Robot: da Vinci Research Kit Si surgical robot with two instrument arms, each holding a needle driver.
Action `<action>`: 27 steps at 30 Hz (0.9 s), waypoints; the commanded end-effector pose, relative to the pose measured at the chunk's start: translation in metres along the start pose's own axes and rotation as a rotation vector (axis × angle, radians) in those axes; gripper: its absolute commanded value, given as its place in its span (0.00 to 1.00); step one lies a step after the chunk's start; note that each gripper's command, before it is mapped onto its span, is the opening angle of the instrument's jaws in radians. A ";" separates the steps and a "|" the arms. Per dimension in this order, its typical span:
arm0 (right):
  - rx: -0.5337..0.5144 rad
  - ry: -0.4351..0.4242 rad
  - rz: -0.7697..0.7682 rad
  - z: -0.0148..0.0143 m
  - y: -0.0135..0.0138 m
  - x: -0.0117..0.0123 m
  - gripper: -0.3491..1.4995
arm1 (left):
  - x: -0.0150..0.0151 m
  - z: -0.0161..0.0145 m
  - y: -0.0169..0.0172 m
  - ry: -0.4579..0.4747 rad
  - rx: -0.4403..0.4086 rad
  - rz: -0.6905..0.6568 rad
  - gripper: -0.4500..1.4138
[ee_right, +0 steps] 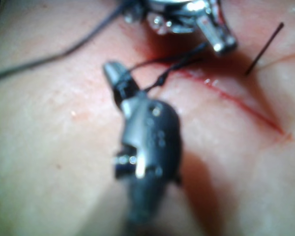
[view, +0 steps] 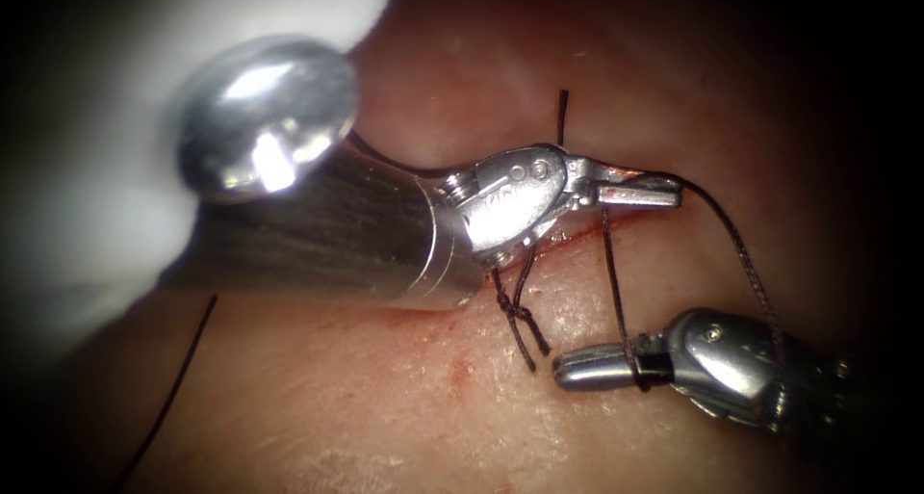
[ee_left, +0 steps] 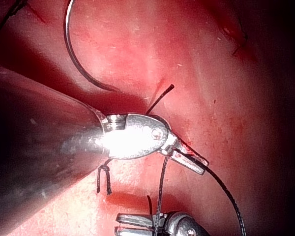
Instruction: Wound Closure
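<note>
At the centre of the endoscope frame, the left claw (view: 640,192) is seen clenched on the thread (view: 616,282) over the cut (view: 568,239) in the tissue (view: 385,407). Lower right, the right claw (view: 592,367) is closed, with the thread wrapped around its jaws. A knotted stitch (view: 515,311) with cut ends lies below the cut. In the left wrist view, the needle (ee_left: 71,54) is found lying free on the tissue, held by neither claw.
</note>
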 end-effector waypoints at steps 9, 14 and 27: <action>-0.027 0.170 0.080 0.0004 -0.0007 0.0014 0.52 | -0.0022 0.0007 0.0015 0.015 -0.001 0.071 0.00; -0.054 0.209 0.096 -0.0002 -0.0006 0.0017 0.51 | -0.0037 0.0009 0.0029 -0.001 -0.011 0.100 0.00; -0.188 0.241 0.096 -0.0029 0.0015 0.0006 0.41 | -0.0037 -0.0015 0.0080 -0.022 -0.029 0.172 0.00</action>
